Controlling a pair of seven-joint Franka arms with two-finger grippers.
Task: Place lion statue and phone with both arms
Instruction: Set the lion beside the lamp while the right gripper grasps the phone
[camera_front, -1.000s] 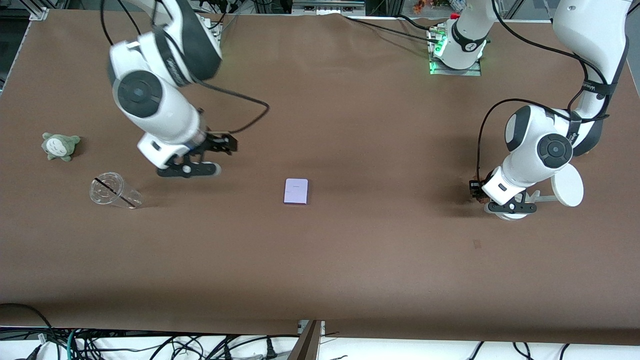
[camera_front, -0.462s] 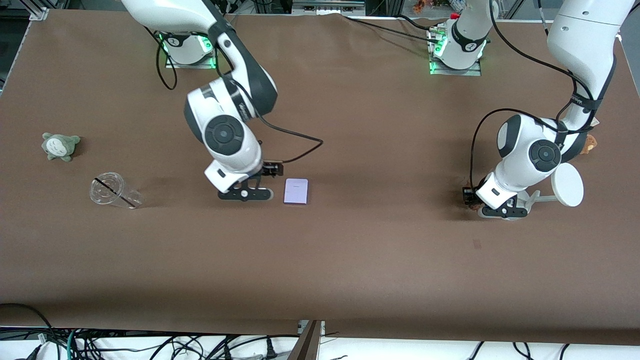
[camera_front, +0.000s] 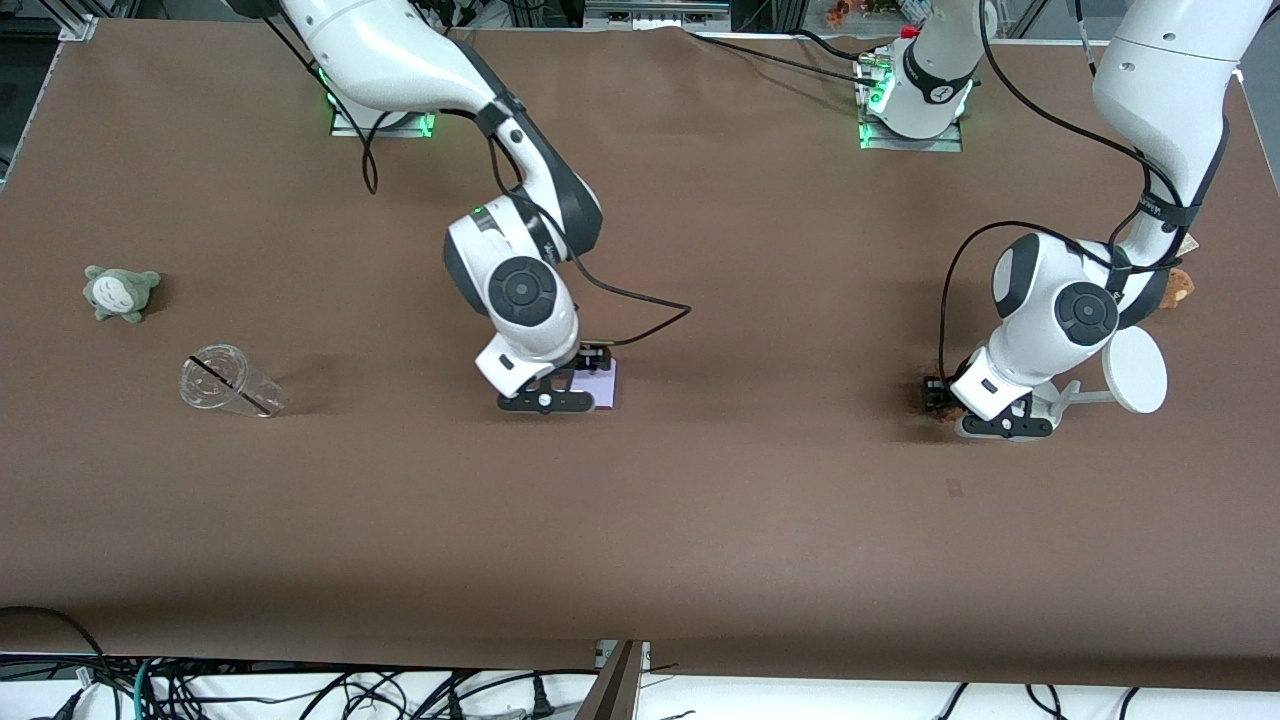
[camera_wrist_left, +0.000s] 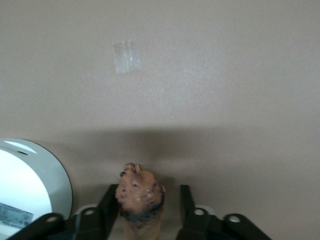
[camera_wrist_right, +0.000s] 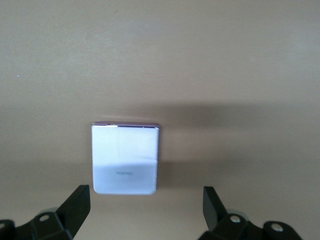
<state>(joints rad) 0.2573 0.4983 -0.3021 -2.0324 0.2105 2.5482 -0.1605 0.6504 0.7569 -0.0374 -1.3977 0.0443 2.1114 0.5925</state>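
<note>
**A:** Running along the surface (camera_front: 760, 520) from the right arm's end. What's first?

**B:** Item one: a small grey-green plush toy (camera_front: 120, 292). Item two: a clear plastic cup (camera_front: 228, 382) on its side, a little nearer the front camera. Neither is part of the job.

**A:** Mid-surface?

**B:** Item three: the phone (camera_wrist_right: 125, 157), lying flat. The right gripper (camera_wrist_right: 142, 207) hangs low over it, fingers spread wide and touching nothing. I'd judge the phone stiff, thin and slick, and not heavy. Grip it across the two long edges, low down, or the smooth faces could slip out.

**A:** And toward the left arm's end?

**B:** Item four: the lion statue (camera_wrist_left: 140, 187), just beside the white round stand (camera_front: 1135, 370). The left gripper (camera_wrist_left: 148, 201) is down around it. Its fingers stand a little apart either side of the head, and a gap shows on at least one side, so I'd say they aren't clamped.

**A:** How will it handle?

**B:** Hard, light and tiny, likely with brittle thin parts. Hold it by the flanks of the body, never the tail. It looks easy to tip.

**A:** Anything else?

**B:** Item five: a brown plush toy (camera_front: 1180, 285), half hidden by the left arm. Item six: a scrap of clear tape (camera_wrist_left: 126, 56) stuck to the surface.
</note>
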